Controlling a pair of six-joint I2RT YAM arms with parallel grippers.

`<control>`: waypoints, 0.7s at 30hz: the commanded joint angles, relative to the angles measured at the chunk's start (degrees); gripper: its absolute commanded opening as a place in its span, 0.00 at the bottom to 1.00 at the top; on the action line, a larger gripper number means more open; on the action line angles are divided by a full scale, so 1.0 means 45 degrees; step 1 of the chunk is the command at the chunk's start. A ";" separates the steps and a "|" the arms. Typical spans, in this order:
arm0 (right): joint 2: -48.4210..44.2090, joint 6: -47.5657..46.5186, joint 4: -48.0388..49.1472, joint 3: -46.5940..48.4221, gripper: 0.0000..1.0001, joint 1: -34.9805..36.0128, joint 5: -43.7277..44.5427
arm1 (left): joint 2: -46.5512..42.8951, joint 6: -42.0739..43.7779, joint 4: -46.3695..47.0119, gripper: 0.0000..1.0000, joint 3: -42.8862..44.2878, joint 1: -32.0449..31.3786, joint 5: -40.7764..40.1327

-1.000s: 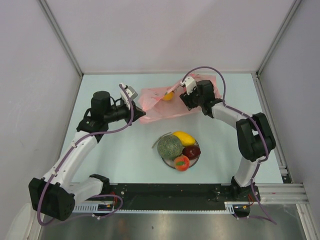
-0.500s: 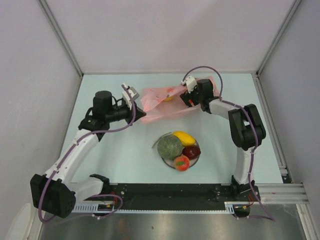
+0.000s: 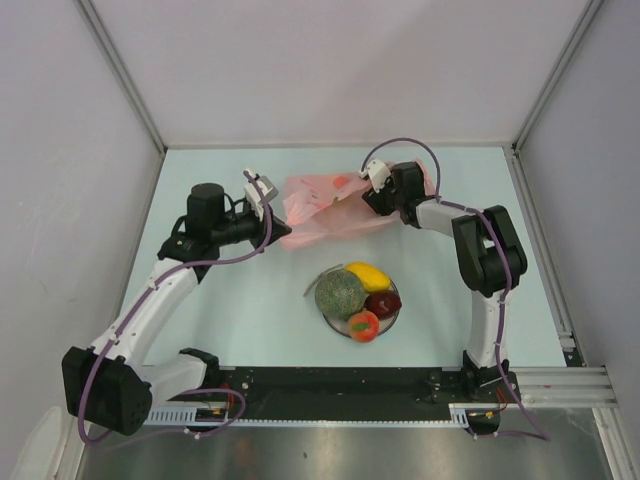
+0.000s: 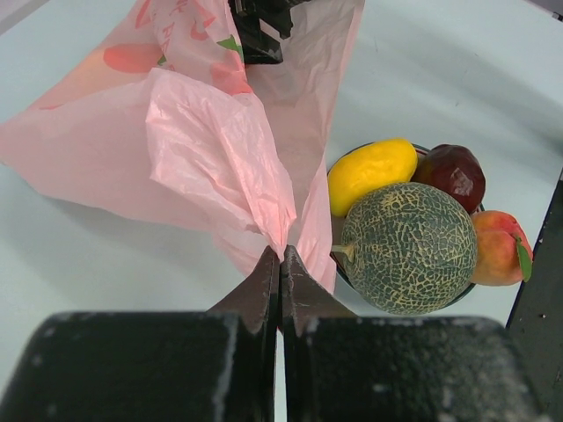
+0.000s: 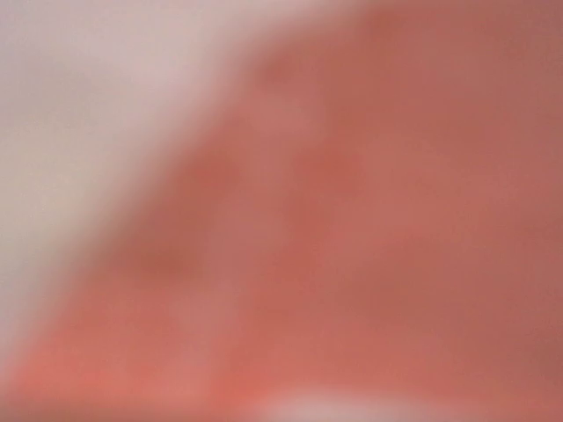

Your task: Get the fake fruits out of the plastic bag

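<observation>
jaws of the left gripper [image 4: 281, 264] press fully together on a fold of the plastic bag [image 4: 220, 149]. right gripper [image 3: 367, 194] sits at the bag's far end, its own view all pink blur, its jaws mostly open. beside the bag, melon [image 4: 409, 246], yellow oval [image 4: 371, 171], dark red piece [image 4: 453, 173] and orange ball [image 4: 494, 251] sit together on the plate [image 3: 340, 326].

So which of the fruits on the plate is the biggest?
The grey-green netted melon; the yellow oval, dark red piece and orange ball beside it are all clearly smaller.
</observation>
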 commanded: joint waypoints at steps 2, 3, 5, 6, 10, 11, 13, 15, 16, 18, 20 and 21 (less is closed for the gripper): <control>-0.1259 0.0263 -0.0545 0.0739 0.46 0.0069 -0.1668 | 0.0024 0.0142 0.0493 0.00 -0.0130 0.0154 0.0196; -0.1435 0.1059 -0.0739 0.0817 0.45 0.0088 -0.1961 | 0.0024 0.0123 0.0493 0.01 -0.0150 0.0173 0.0176; -0.1885 0.1980 -0.0857 0.0954 0.44 0.0010 -0.2859 | 0.0043 0.0103 0.0551 0.00 -0.0170 0.0193 0.0215; -0.2002 0.2758 -0.0916 0.0955 0.44 -0.0009 -0.3461 | 0.0043 0.0083 0.0571 0.00 -0.0150 0.0193 0.0196; -0.2082 0.4405 -0.1130 0.0935 0.46 -0.0107 -0.4170 | 0.0043 0.0083 0.0610 0.00 -0.0170 0.0193 0.0176; -0.1869 0.4504 -0.1228 0.0916 0.51 -0.0088 -0.4248 | 0.0043 0.0064 0.0610 0.00 -0.0189 0.0193 0.0195; -0.1692 0.4020 -0.1580 0.0819 0.57 -0.0049 -0.4269 | 0.0024 0.0064 0.0649 0.00 -0.0228 0.0193 0.0215; -0.1574 0.3782 -0.1445 0.0642 0.56 0.0030 -0.4093 | -0.0015 0.0064 0.0669 0.00 -0.0287 0.0193 0.0234; -0.1554 0.4014 -0.1309 0.0642 0.54 -0.0009 -0.4112 | -0.0054 0.0044 0.0669 0.00 -0.0287 0.0193 0.0215; -0.1554 0.4075 -0.0900 0.0642 0.54 0.0010 -0.3821 | -0.0113 0.0044 0.0669 0.00 -0.0307 0.0193 0.0157; -0.1535 0.3823 -0.0703 0.0661 0.50 0.0166 -0.3547 | -0.0113 0.0064 0.0688 0.00 -0.0345 0.0193 0.0176; -0.1477 0.3744 -0.0682 0.0662 0.49 0.0205 -0.3449 | -0.0113 0.0083 0.0688 0.00 -0.0365 0.0174 0.0176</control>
